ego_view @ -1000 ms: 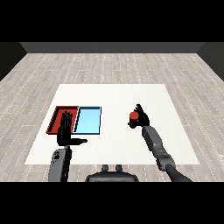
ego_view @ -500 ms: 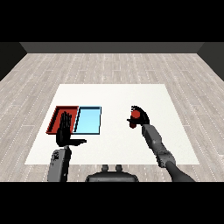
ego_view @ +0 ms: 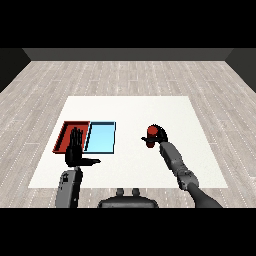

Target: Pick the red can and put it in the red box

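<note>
The red can [ego_view: 152, 131] stands on the white table [ego_view: 130, 112], right of centre, with my right hand [ego_view: 156, 138] curled round it. The red tray [ego_view: 66, 133] lies at the table's left, and the light blue tray [ego_view: 101, 137] sits beside it on its right. My left hand [ego_view: 75, 151] is raised upright with straight fingers and the thumb out, in front of the red tray's near edge, holding nothing. The can is well to the right of both trays.
Grey wood floor surrounds the table on all sides. The table's near edge runs beneath both forearms. A wide stretch of bare white tabletop separates the light blue tray from the can.
My right hand has shifted a little round the red can, which has stayed at about the same spot. The left hand has stayed where it was.
</note>
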`<state>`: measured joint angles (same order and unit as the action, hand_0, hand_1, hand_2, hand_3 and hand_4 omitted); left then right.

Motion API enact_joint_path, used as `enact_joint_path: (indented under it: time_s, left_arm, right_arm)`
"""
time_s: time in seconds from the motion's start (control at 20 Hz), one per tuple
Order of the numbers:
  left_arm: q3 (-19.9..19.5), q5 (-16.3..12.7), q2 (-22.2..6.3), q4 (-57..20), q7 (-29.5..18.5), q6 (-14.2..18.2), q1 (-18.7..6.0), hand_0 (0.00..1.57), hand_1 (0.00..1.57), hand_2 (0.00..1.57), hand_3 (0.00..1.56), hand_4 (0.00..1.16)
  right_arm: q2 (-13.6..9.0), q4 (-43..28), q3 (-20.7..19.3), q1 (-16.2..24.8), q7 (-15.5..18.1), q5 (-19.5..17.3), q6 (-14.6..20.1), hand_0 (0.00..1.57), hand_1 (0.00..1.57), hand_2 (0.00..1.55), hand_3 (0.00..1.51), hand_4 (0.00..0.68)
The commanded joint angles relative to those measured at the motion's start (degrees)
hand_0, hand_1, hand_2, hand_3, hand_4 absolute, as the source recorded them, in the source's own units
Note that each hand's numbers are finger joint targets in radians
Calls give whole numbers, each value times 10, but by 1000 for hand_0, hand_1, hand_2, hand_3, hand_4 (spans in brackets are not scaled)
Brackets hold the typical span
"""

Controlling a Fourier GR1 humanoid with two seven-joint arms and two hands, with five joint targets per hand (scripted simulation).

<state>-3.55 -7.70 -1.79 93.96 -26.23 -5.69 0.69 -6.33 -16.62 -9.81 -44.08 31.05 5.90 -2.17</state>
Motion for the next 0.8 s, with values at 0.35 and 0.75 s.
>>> enact_joint_path:
  time_s: [0.35, 0.75]
  left_arm:
    - [-22, -7, -21, -55, -37, -21, -18, 0, 0, 0, 0, 0]
    - [-1, -9, -8, -12, -8, -16, 13, 0, 0, 0, 0, 0]
  right_arm:
    - [9, -43, 14, 19, -35, -17, 34, 1548, 1548, 1475, 1411, 558]
    - [-2, -162, 9, 29, -33, 5, 24, 1547, 1547, 1458, 1383, 581]
